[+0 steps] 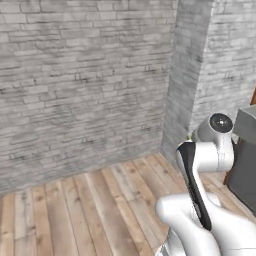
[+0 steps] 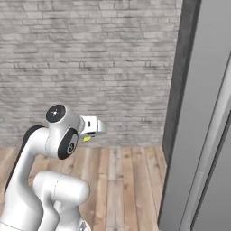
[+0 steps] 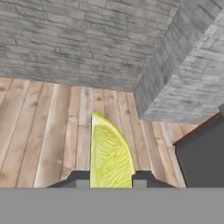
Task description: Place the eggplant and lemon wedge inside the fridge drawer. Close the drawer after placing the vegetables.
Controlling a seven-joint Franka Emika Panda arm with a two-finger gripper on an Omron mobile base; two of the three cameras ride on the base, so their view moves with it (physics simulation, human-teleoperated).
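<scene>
We are carrying the lemon wedge (image 3: 110, 153), clamped upright in our gripper (image 3: 108, 180), high above the wooden floor (image 1: 90, 205). Beyond stand the brick wall (image 1: 85, 75) and the fridge's grey side panel (image 2: 200, 113). Next, we judge, we must swing toward the fridge drawer.

The lemon wedge (image 3: 110, 153) hides its lower end between the fingers (image 3: 81, 179)

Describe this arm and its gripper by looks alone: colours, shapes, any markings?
The arm has glossy white rounded links with black bands at the joints and a dark round cap bearing a small pale mark. The gripper has two small dark grey blocky fingertips. No cables are visible.
</scene>
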